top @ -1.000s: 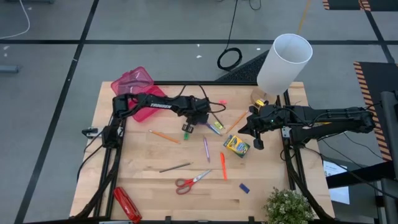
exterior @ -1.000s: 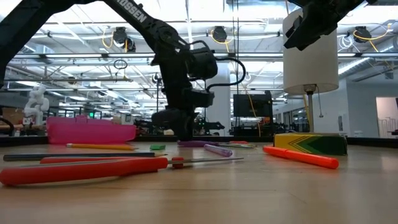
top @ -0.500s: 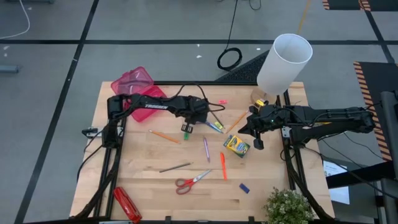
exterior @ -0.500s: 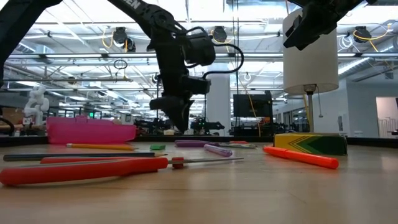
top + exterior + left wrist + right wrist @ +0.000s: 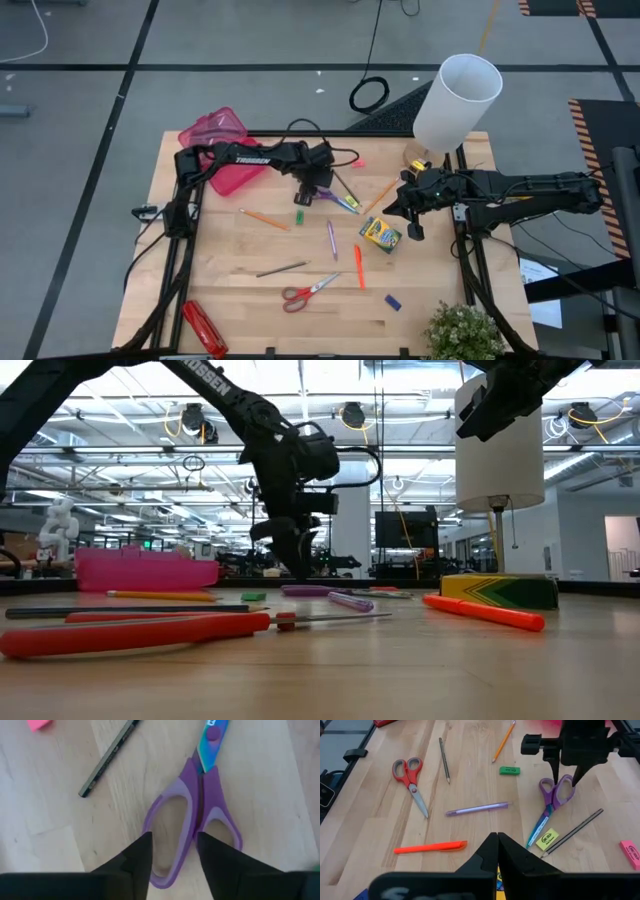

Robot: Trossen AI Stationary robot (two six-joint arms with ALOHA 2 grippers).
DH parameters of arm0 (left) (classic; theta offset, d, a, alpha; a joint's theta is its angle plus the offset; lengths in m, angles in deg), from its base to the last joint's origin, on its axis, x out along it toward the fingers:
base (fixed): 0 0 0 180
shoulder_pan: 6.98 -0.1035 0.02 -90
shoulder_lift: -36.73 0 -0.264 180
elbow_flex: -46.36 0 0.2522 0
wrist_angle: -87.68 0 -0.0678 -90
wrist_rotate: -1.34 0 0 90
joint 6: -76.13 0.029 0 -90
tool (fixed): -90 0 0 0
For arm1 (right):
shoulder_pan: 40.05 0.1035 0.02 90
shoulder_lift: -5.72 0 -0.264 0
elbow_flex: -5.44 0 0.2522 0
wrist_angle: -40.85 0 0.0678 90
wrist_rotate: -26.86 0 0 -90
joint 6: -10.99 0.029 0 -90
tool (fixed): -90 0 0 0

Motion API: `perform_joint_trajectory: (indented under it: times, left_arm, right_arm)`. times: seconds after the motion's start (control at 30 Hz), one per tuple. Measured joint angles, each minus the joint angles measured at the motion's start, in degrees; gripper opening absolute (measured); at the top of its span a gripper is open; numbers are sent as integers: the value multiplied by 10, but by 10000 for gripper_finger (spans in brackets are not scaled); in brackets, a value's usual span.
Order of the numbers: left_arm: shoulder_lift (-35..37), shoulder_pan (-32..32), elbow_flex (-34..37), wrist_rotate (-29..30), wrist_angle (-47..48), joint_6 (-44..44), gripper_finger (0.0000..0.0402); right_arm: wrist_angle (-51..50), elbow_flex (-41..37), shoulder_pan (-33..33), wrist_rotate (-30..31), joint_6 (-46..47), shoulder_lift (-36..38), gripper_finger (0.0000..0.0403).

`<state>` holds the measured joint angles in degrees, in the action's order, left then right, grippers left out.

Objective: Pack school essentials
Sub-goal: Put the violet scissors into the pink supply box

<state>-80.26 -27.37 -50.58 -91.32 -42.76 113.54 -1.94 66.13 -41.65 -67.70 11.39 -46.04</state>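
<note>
The purple-handled scissors (image 5: 335, 198) lie flat near the table's far middle. My left gripper (image 5: 312, 193) points down just above their handle loops (image 5: 195, 810), open, one finger to each side; I see no touch. A green eraser (image 5: 298, 215), orange pencil (image 5: 264, 219), purple pen (image 5: 331, 240), orange marker (image 5: 358, 266), red scissors (image 5: 308, 292), dark pencil (image 5: 281, 268) and green-yellow crayon box (image 5: 380, 235) lie scattered. My right gripper (image 5: 395, 210) hovers shut beside the crayon box, holding nothing.
A pink case (image 5: 222, 140) sits at the far left corner. A white lamp shade (image 5: 457, 100) stands at the far right, a plant (image 5: 465, 335) at the near right. A long red stapler-like object (image 5: 203, 328) lies near left. A blue eraser (image 5: 393, 301) lies near right.
My left gripper has turned a little and opened wider over the purple scissors' handles. The eraser stays where it was.
</note>
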Motion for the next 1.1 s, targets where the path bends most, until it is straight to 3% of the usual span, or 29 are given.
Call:
perform_joint_trajectory:
  times: [0.27,0.93,1.1]
  left_arm:
    - [-17,-1,2,-9,1,0,184]
    - [-37,9,-1,10,5,-2,87]
    - [-33,15,0,17,10,-5,83]
  right_arm:
    - [-1,0,0,0,0,0,0]
    - [-5,0,0,0,0,0,0]
    - [-5,0,0,0,0,0,0]
